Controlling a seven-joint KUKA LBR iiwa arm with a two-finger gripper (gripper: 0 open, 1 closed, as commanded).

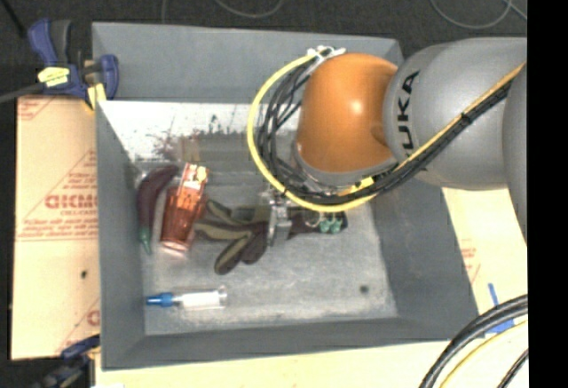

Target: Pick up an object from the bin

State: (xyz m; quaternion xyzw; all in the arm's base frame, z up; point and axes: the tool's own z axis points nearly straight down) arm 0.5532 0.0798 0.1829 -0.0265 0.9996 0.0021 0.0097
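Gripper [279,223] low beside dark glove-like item [235,240] (mid-bin [355,280]); its opening cannot be told. Judged: 0 items lifted, pick outstanding.

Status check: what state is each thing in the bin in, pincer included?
pincer: low, at the dark glove's right end.
dark glove: crumpled, lying loose.
orange packet: lying beside the purple thing.
purple thing: lying leftmost.
clear tube: flat, blue cap on, apart from the rest.
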